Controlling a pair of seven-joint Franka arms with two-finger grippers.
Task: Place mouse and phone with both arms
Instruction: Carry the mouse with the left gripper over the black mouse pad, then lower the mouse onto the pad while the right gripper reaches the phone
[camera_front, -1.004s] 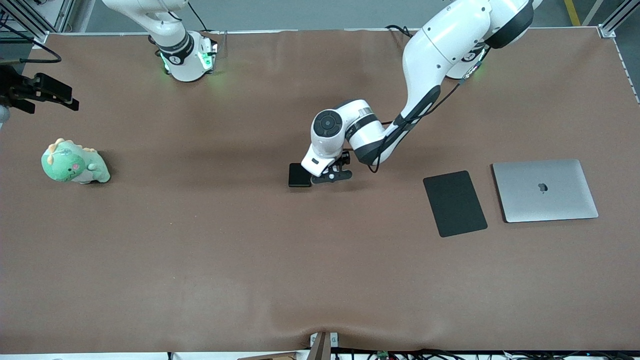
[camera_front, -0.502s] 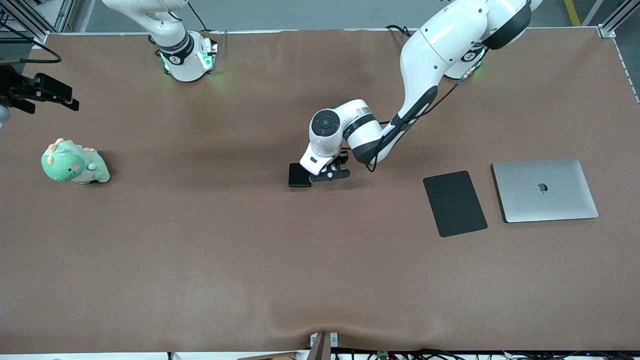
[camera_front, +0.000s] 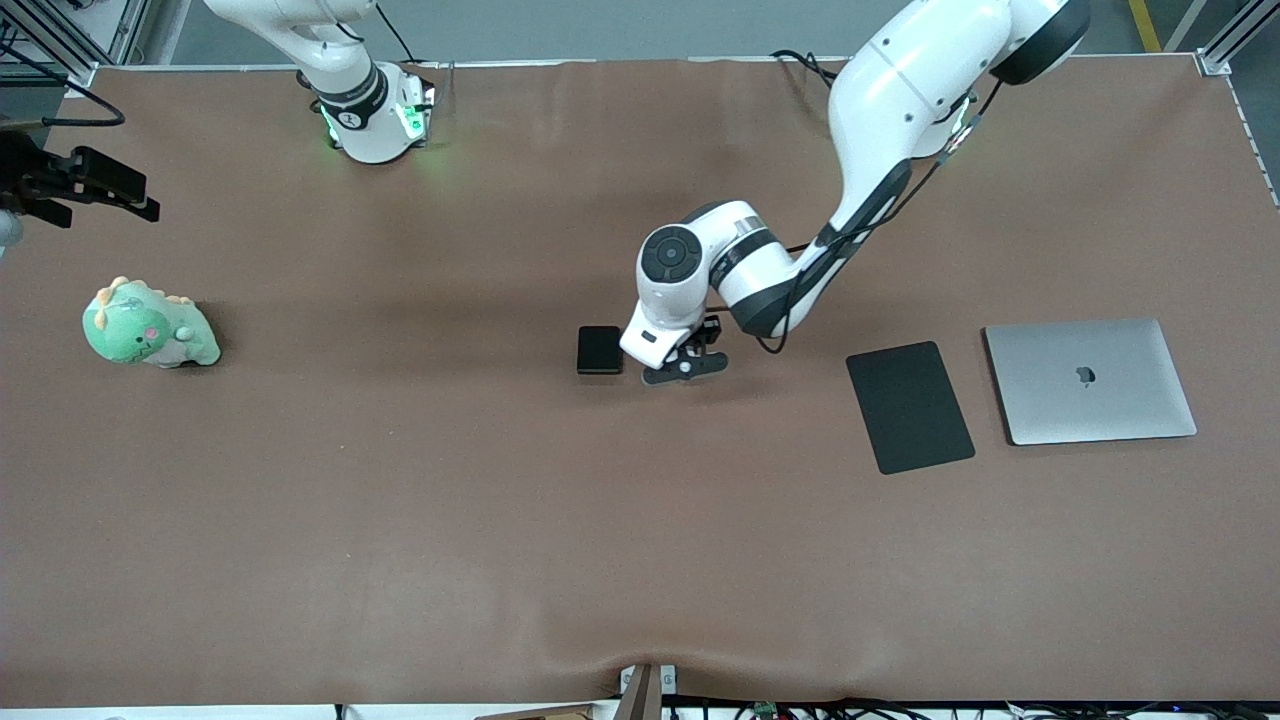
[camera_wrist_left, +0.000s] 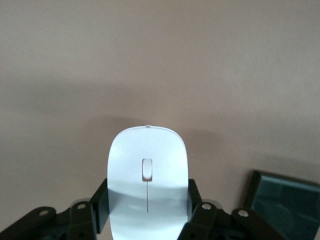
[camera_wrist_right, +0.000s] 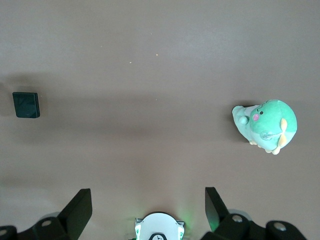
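My left gripper (camera_front: 683, 365) is shut on the white mouse (camera_wrist_left: 147, 155), its fingers (camera_wrist_left: 100, 205) pressed against both of the mouse's sides. It hangs low over the middle of the table, right beside the phone (camera_front: 600, 350), a small black slab lying flat. That phone (camera_wrist_left: 287, 205) shows just off the gripper's side in the left wrist view. The wrist hides the mouse in the front view. The right gripper (camera_wrist_right: 148, 202) waits open and empty, high over its own base, and the phone (camera_wrist_right: 26, 104) lies far from it.
A flat black mouse pad (camera_front: 910, 405) and a closed silver laptop (camera_front: 1090, 380) lie toward the left arm's end. A green dinosaur plush (camera_front: 150, 325) sits toward the right arm's end. The brown table cover has a bump at its near edge (camera_front: 645, 670).
The left gripper has shifted away from the phone, toward the mouse pad, so the whole phone now shows. The right arm has not moved.
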